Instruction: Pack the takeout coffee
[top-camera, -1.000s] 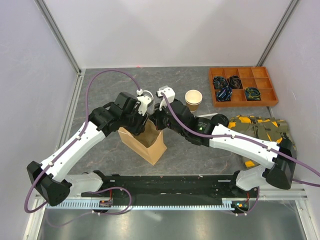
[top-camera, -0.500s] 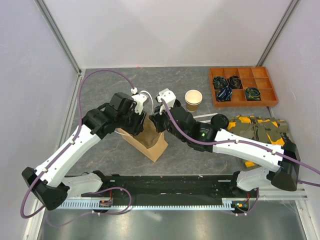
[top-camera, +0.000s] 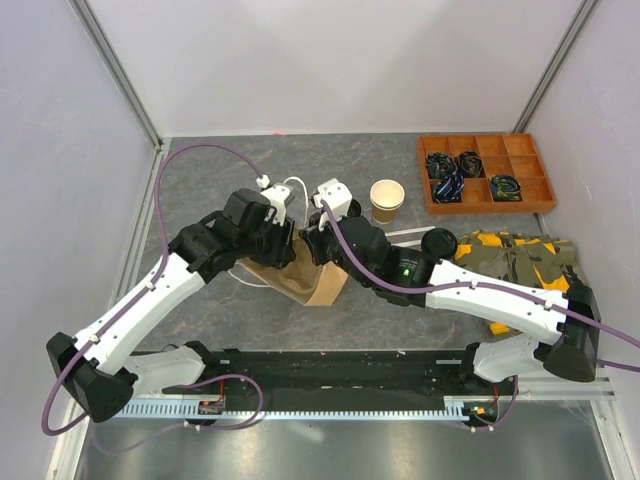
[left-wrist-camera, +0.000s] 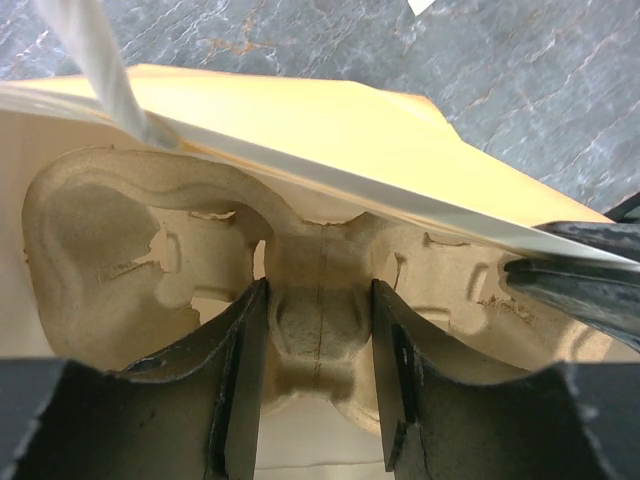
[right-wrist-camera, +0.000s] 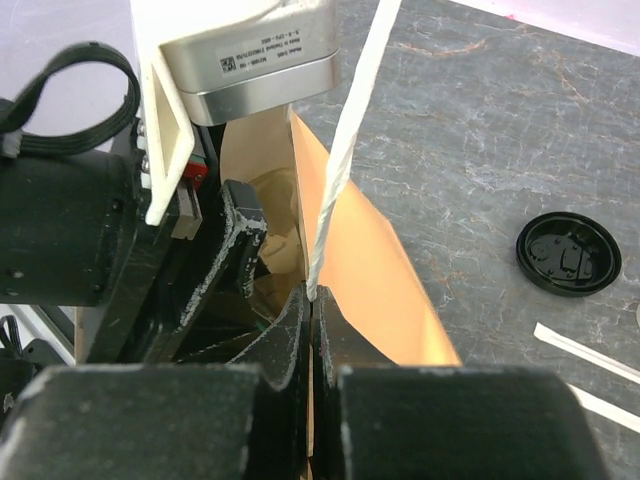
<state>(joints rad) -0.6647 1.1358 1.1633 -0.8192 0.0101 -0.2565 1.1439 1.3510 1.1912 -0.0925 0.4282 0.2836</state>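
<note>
A tan paper cup (top-camera: 387, 198) with a white inside stands on the table, right of both grippers. One black lid (top-camera: 438, 243) lies apart from it and also shows in the right wrist view (right-wrist-camera: 568, 253). The tan paper bag (top-camera: 312, 282) leans low under the grippers. My left gripper (top-camera: 283, 240) reaches into its mouth. In the left wrist view the gripper (left-wrist-camera: 318, 290) is shut on the centre post of the brown pulp carrier (left-wrist-camera: 110, 230) inside the bag. My right gripper (right-wrist-camera: 310, 300) is shut on the bag's rim (right-wrist-camera: 350, 240) at a white handle (right-wrist-camera: 350, 120).
An orange compartment tray (top-camera: 485, 172) with dark cords sits at the back right. A yellow and green cloth heap (top-camera: 520, 255) lies at the right. White strips (right-wrist-camera: 590, 375) lie on the grey table near the lid. Grey walls close in the sides.
The bag's near bottom edge has swung back and to the right. Both grippers have shifted slightly with it and kept their holds.
</note>
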